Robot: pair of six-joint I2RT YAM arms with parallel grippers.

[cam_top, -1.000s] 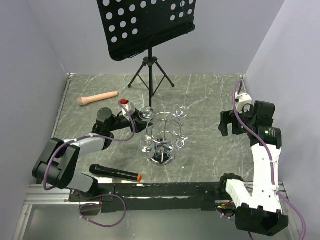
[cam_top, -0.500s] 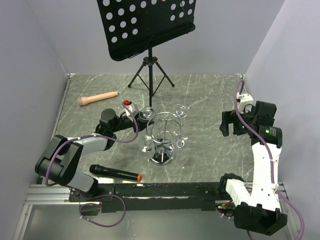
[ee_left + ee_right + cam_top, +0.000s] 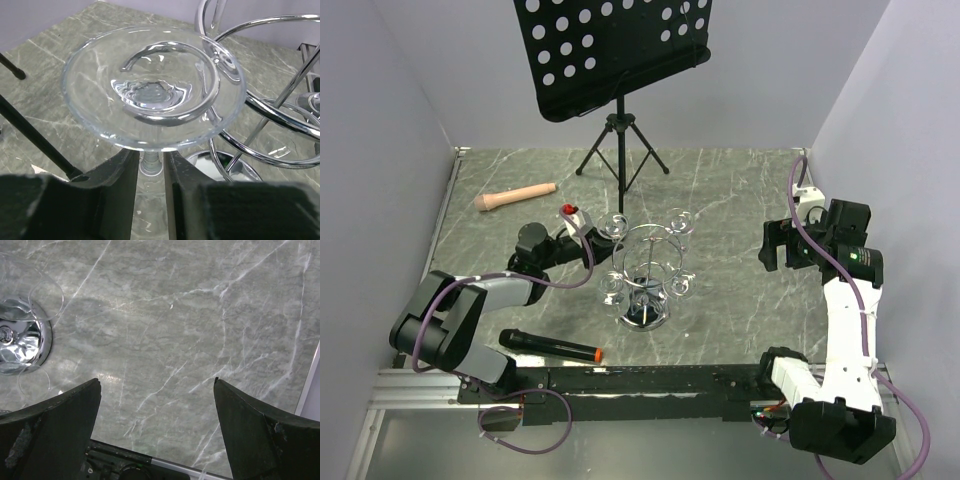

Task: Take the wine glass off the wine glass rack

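Left claw (image 3: 151,167) closing around the stem of a hanging wine glass (image 3: 150,90); right claw (image 3: 156,385) spread wide above the bench (image 3: 720,200).
The wine glass hangs upside down at the left rear of the wine glass rack (image 3: 648,265), its round foot resting on top of a chrome wire loop and its stem dropping between the left claw's two dark fingers (image 3: 117,175), which are still closing on it from either side just under the foot. The rack stands on its shiny round base near the middle of the grey marble bench, with other glasses hung around its ring. The right claw is held well apart from the rack on the right side, holding nothing. A black music stand (image 3: 615,50) rises at the back, a beige microphone (image 3: 515,197) lies at rear left and a black microphone (image 3: 550,347) near the front.
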